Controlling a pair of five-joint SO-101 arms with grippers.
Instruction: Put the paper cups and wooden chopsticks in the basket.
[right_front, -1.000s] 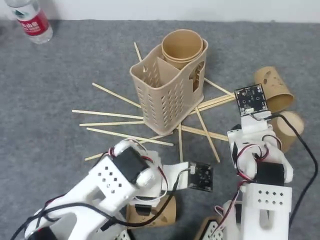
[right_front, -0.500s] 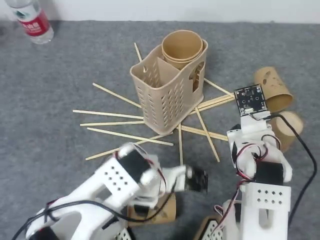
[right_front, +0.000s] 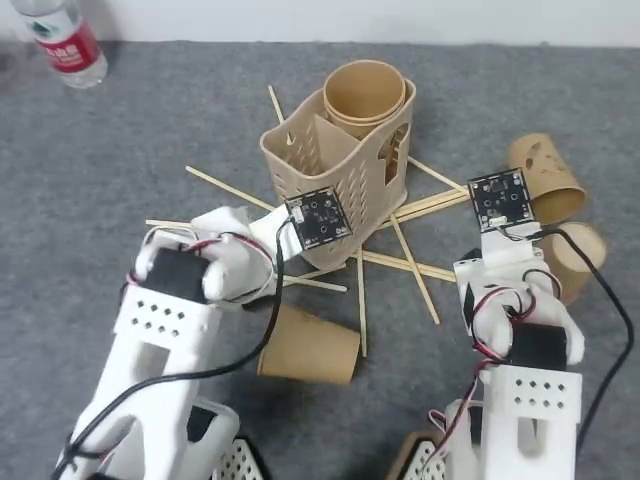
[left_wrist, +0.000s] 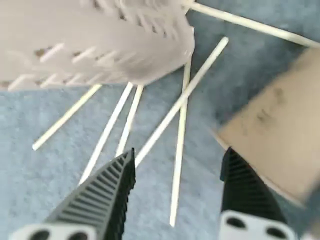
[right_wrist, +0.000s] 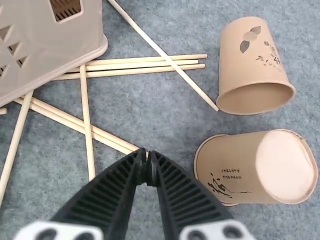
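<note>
fallen cup (right_front: 308, 348): lies on its side on the grey mat (right_front: 120, 150), nearest the arm bases, between the two arms.
left gripper (left_wrist: 177, 171): fingers spread wide with nothing between them; it hangs over loose chopsticks (right_front: 230, 229) just beside the basket's foot.
right gripper (right_wrist: 148, 159): fingers pressed together, holding nothing; low over crossed chopsticks, near two cups.
chopsticks: scattered flat around the basket, several crossing, some running under its base.
side cups: two lie on their sides on the right arm's side, one (right_wrist: 255, 70) showing its open mouth, the other (right_wrist: 255, 167) its closed bottom.
basket (right_front: 335, 190): upright at mid-table; stacked cups (right_front: 365, 95) stand in its far compartment.
bottle (right_front: 62, 40): far corner, left arm's side.
</note>
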